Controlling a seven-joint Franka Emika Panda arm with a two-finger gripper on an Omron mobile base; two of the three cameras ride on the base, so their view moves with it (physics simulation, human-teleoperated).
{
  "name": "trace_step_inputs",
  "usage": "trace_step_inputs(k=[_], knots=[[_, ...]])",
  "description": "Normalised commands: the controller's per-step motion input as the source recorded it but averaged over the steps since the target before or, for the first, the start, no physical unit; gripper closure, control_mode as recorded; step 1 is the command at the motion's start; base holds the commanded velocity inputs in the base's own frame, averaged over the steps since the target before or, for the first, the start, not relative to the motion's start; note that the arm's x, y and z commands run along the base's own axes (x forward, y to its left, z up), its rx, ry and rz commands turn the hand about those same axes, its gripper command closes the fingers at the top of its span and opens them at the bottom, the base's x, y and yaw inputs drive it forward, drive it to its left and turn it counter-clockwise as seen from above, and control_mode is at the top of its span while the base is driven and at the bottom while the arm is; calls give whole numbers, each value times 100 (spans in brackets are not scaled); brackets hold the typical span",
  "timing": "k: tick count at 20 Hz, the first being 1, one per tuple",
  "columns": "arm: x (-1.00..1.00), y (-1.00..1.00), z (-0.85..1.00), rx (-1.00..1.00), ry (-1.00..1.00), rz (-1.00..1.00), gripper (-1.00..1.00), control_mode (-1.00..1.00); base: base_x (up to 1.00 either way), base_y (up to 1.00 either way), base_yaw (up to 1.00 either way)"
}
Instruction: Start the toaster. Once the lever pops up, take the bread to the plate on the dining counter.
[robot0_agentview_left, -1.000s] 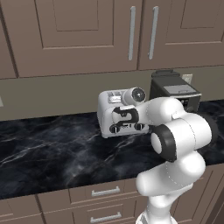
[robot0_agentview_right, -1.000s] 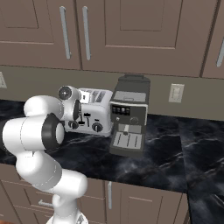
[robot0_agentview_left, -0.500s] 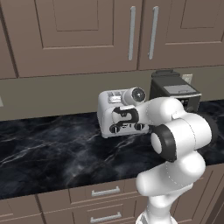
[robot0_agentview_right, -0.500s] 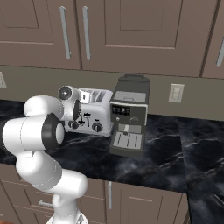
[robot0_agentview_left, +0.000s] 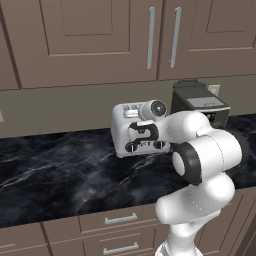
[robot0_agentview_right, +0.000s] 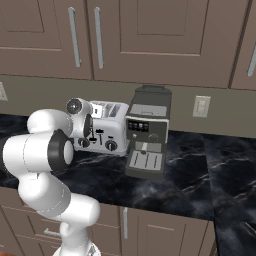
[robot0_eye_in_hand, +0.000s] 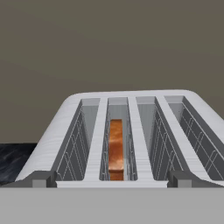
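Hand camera is looking down along the top of the toaster, silver-white, four long slots running away from the camera. The bread is sitting on edge in the second slot from the left, orange-brown crust showing, sunk below the rim. The other three slots are showing bare wire guides. Black veined countertop is peeking in at lower left; plain brown wall is sitting behind.

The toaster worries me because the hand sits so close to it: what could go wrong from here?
The bread sits deep in one narrow slot of the toaster, so the fingertips could catch the slot walls. The coffee machine stands right beside it, so a wide swing might knock it.
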Motion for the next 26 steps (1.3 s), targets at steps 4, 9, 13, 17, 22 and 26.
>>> trace_step_inputs(k=[4, 9, 13, 17, 22, 26], knots=[[0, 0, 0, 0, 0, 0, -100, -100, 0, 0, 0], [0, 0, 0, 0, 0, 0, -100, -100, 0, 0, 0], [0, 0, 0, 0, 0, 0, -100, -100, 0, 0, 0], [0, 0, 0, 0, 0, 0, -100, -100, 0, 0, 0], [0, 0, 0, 0, 0, 0, -100, -100, 0, 0, 0], [0, 0, 0, 0, 0, 0, -100, -100, 0, 0, 0]])
